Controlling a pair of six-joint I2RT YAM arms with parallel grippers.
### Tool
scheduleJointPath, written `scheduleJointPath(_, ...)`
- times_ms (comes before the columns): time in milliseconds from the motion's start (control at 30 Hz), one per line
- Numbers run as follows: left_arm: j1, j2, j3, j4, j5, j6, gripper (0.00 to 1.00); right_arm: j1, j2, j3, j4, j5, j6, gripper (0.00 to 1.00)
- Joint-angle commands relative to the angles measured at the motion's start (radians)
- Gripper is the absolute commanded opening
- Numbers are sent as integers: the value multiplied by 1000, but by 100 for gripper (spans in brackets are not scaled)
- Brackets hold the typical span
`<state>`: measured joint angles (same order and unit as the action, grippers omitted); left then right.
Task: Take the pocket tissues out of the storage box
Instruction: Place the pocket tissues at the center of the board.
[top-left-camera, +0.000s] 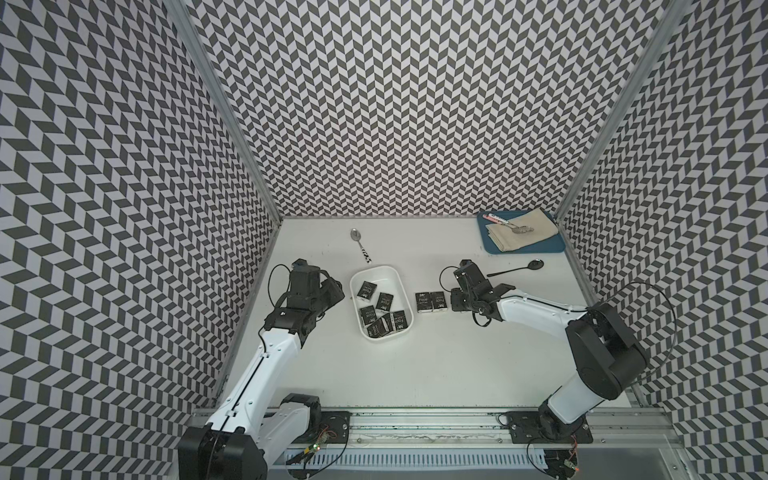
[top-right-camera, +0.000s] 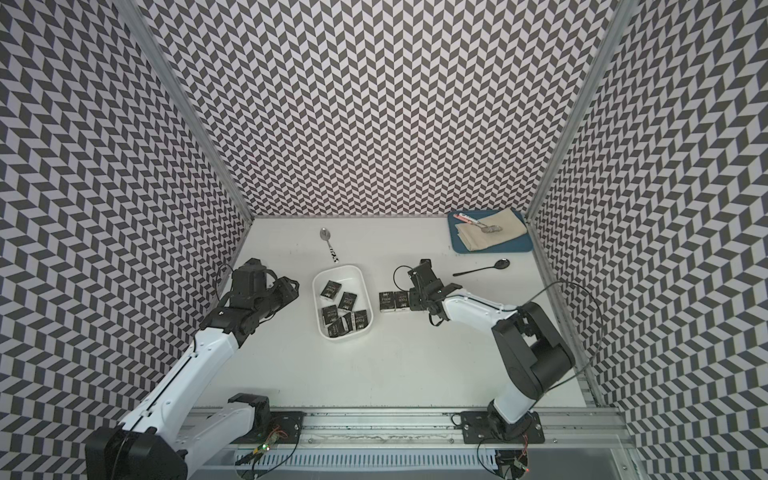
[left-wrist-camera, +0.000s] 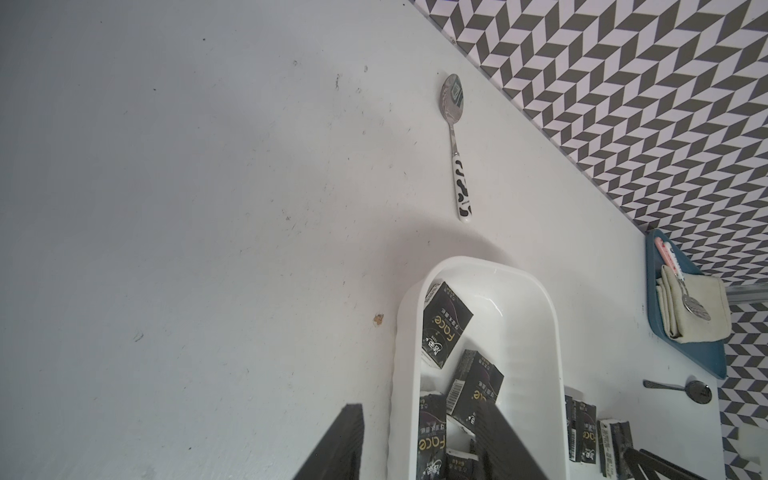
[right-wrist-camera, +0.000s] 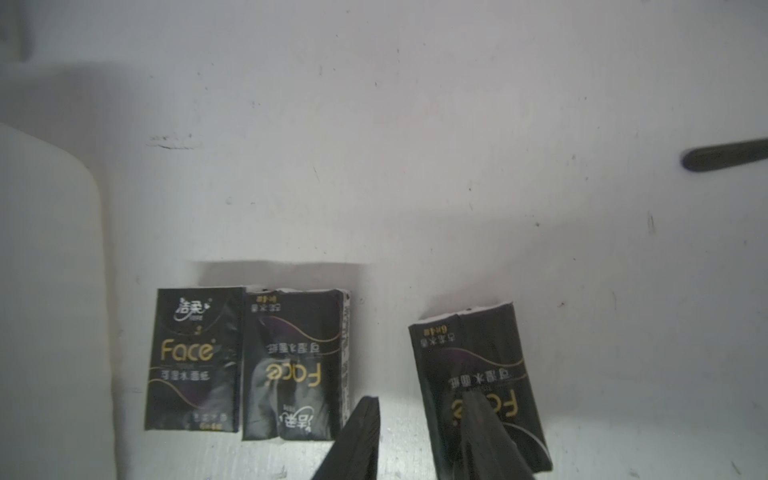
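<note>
Chevron-patterned black-and-white walls (top-left-camera: 415, 104) enclose a matte white tabletop (top-left-camera: 415, 374) flecked with small scuffs. Near its middle sits the storage box (top-left-camera: 392, 279), a shallow glossy white plastic tub with rounded corners. It holds about six pocket tissues (top-left-camera: 384, 301): flat black rectangular packets with gold "Face" lettering and white ends. Two lie apart at its far end, and the rest overlap at the near end.

Two more packets (top-left-camera: 430, 301) lie flat side by side and touching on the tabletop just right of the box. A third packet (right-wrist-camera: 469, 357) lies near them under the right end effector (right-wrist-camera: 419, 399). Its fingers are spread, one over that packet and the other over bare tabletop.

The left end effector (left-wrist-camera: 415, 415) is also spread and empty. Both fingers are outside the box's left wall.

At the far right corner, a flat blue tray (top-left-camera: 536, 248) carries a folded beige cloth (top-left-camera: 523, 232) with a spoon on it. A metal spoon (top-left-camera: 360, 245) with a black-and-white handle and a dark spoon (top-left-camera: 519, 269) lie on the tabletop.
</note>
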<state>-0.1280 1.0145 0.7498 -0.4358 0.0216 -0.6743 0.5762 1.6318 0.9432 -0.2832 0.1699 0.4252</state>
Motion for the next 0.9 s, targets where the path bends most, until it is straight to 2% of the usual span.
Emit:
scheduleJointPath(0, 7, -4, 26, -4, 0, 4, 48, -33, -61, 20, 35, -54, 2, 41)
scheduleJointPath(233, 6, -13, 14, -3, 3, 15, 49, -181, -74, -73, 110, -212, -48, 45)
scheduleJointPath(600, 5, -6, 8, 9, 14, 2, 48, -228, -79, -156, 174, -309, -61, 48)
scheduleJointPath(867, 6, -12, 7, 5, 15, -1, 48, -230, -47, -181, 199, -310, -62, 43)
